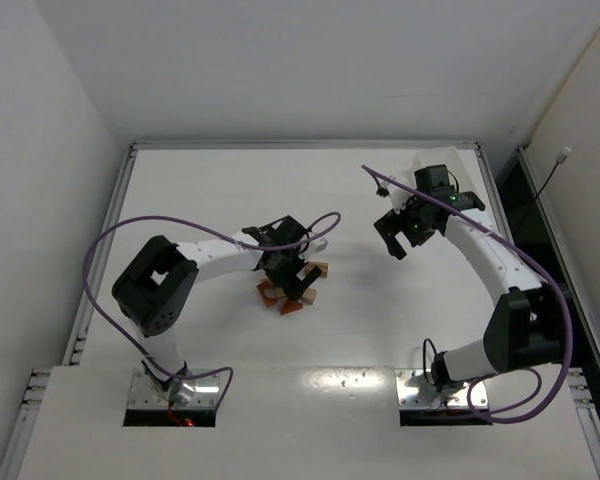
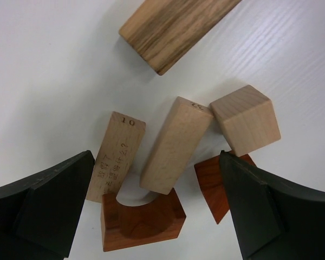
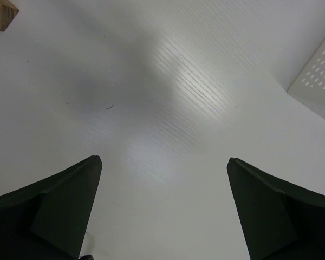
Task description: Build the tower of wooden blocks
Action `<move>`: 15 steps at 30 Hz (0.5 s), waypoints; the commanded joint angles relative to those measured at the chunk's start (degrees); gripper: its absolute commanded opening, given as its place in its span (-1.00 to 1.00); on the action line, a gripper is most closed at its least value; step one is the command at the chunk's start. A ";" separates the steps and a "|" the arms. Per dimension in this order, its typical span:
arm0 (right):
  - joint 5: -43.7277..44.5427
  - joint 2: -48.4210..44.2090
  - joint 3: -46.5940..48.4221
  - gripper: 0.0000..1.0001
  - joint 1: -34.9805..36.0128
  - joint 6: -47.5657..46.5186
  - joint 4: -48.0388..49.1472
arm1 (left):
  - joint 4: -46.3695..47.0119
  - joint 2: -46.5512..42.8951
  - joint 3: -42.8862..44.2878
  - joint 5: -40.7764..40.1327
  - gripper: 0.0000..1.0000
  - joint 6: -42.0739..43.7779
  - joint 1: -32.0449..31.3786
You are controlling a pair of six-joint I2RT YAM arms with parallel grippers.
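The left hand (image 2: pixel 156 158) stands wide open, its two black fingers (image 2: pixel 54 200) spread far apart, and it holds nothing. It hangs low over a small group of wood blocks and points down at them.

Between the fingers, nearest to the left one, lies a thin light tan wooden brick (image 2: pixel 116 162) with the number 10 printed at its far end. Just beside it lies a long light tan wooden brick (image 2: pixel 176 143), turned a little to one side. Its near end reaches into the hollow of a reddish-brown wooden arch (image 2: pixel 143 219); whether it rests on the arch or on the table, I cannot tell. Close to the right finger lies a reddish-brown wooden wedge (image 2: pixel 212 187), and a light tan wooden cube (image 2: pixel 245 119) sits just behind it. Farther out, apart from the group, lies a long striped brown wooden block (image 2: pixel 173 27). All these pieces lie loose on the white table (image 1: pixel 230 185), a little left of its middle.

The right hand (image 3: pixel 163 160) is well apart from the blocks, above the far right part of the table. It is also wide open and empty, with only bare table surface between its fingers. A white plate with small holes (image 3: pixel 317 70) lies beyond its right finger. A purple cable (image 1: pixel 110 250) loops along the left arm.
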 commanded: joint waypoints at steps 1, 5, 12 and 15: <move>-0.25 -1.37 -0.07 0.98 -0.31 -0.69 0.11 | 0.79 0.13 1.59 3.37 1.00 0.75 0.58; -0.25 -1.37 -0.07 0.98 -0.84 -0.69 0.11 | 0.27 0.13 1.59 3.90 1.00 0.75 0.58; -0.25 -0.77 0.46 0.98 -0.84 -0.69 0.11 | 0.27 0.13 0.37 1.97 1.00 0.75 0.58; -0.25 -0.76 0.98 0.98 -0.84 -0.69 0.11 | 0.97 0.13 -0.25 -0.84 1.00 0.75 0.58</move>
